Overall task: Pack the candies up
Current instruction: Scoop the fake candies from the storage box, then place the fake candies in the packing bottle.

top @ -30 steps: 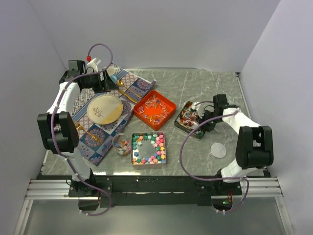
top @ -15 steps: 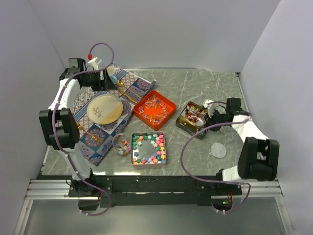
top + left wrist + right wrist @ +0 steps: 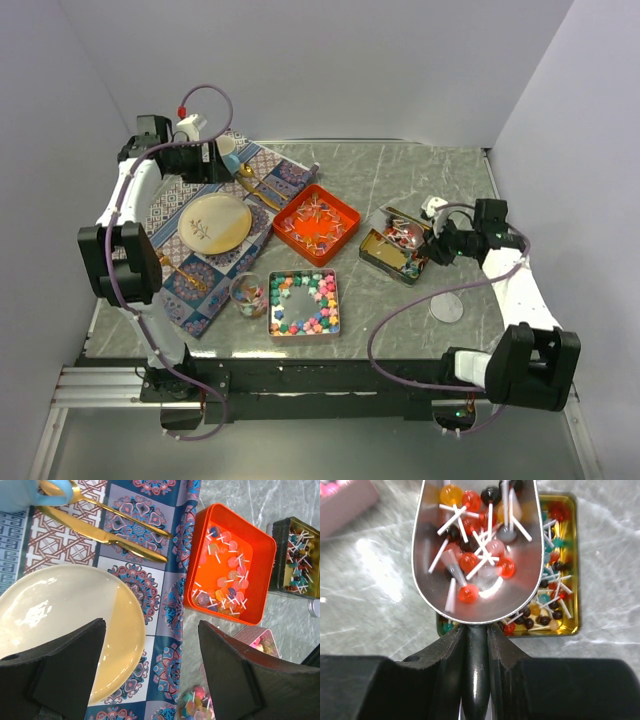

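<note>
Keeping the bowl level is the requirement: the right gripper (image 3: 476,639) is clamped on the handle of the silver scoop (image 3: 522,575), heaped with loose candies (image 3: 469,594), above the gold tin (image 3: 576,580) at 3 o'clock on the grey marbled table (image 3: 420,170). Tipping should, in my judgement, wait until the lip is over the glass jar (image 3: 248,296) at 7 o'clock. The left gripper (image 3: 150,647) hangs with jaws apart over the plate (image 3: 60,610) at 10 o'clock; the surface looks slick, enclosed by plain pale walls (image 3: 350,60).

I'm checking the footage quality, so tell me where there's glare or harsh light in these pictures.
Right wrist view: bright glare on the table and a shiny reflection inside the scoop; left wrist view: a white highlight on the plate; top view: even, soft light, no strong glare.
</note>
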Available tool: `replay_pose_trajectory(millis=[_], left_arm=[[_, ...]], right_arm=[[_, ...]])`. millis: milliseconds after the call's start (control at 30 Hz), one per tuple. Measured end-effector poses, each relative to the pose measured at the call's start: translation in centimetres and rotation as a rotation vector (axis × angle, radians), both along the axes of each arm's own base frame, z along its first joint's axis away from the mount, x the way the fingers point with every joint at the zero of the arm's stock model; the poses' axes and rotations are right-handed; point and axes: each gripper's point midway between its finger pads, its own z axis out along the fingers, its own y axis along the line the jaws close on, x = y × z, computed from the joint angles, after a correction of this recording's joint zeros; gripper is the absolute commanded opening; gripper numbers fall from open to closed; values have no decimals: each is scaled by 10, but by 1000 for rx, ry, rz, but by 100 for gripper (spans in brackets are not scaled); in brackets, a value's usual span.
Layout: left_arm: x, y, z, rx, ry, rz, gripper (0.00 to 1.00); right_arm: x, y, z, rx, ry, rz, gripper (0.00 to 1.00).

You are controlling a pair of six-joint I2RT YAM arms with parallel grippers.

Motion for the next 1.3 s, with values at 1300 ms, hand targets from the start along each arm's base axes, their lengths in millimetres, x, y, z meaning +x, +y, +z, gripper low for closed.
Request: replay_pose_trajectory(millis=[1300], left_arm=[[-178,51,73,-162,-122,584,92]], right_arm=[[-67,257,63,-343,31,727,0]])
